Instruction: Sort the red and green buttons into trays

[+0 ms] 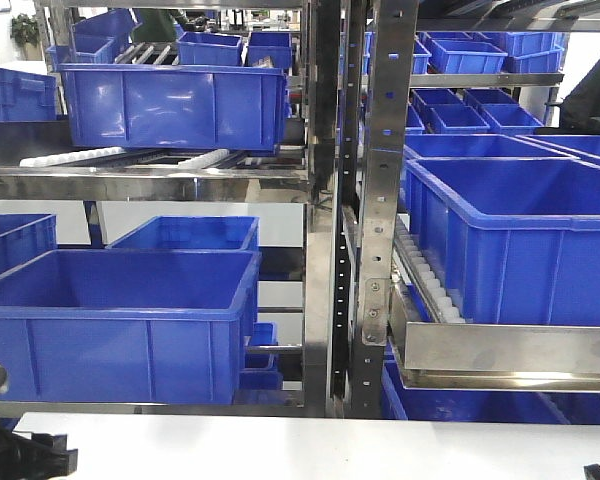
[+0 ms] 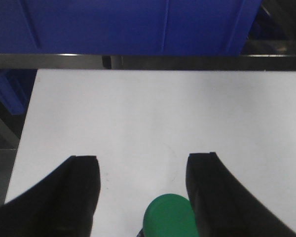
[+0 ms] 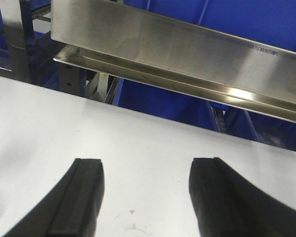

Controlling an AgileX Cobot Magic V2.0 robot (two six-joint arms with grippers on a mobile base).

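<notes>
In the left wrist view the green button (image 2: 168,216) shows its round green cap at the bottom edge, standing on the white table (image 2: 153,113). My left gripper (image 2: 143,160) is open, its jaws wide apart on either side of the button; the cap lies close against the right finger (image 2: 212,197), and I cannot tell whether they touch. My right gripper (image 3: 148,163) is open and empty over bare white tabletop. The red button and both trays are out of view.
Steel racks (image 1: 325,200) with several deep blue crates (image 1: 120,320) stand just behind the table's far edge. A steel shelf rail (image 3: 187,54) runs behind the table's far edge ahead of my right gripper. A blue crate (image 2: 138,24) sits beyond the left gripper.
</notes>
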